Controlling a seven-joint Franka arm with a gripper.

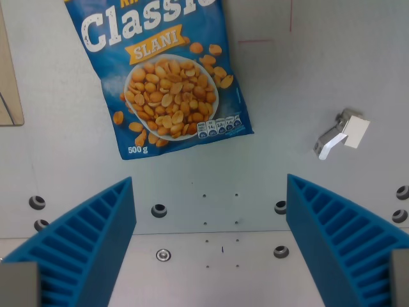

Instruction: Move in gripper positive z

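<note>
grey table (307, 77) | blue peanut bag (167, 77) lying flat | gripper (211, 246) blue ribbed fingers spread apart, empty

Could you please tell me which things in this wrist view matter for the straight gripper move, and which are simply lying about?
Belongs to the job:
- gripper, its blue fingers spread apart and holding nothing

Just lying about:
- blue peanut bag, flat on the table
- small white and grey clip toward the wrist view's right
- beige edge at the wrist view's left
</note>
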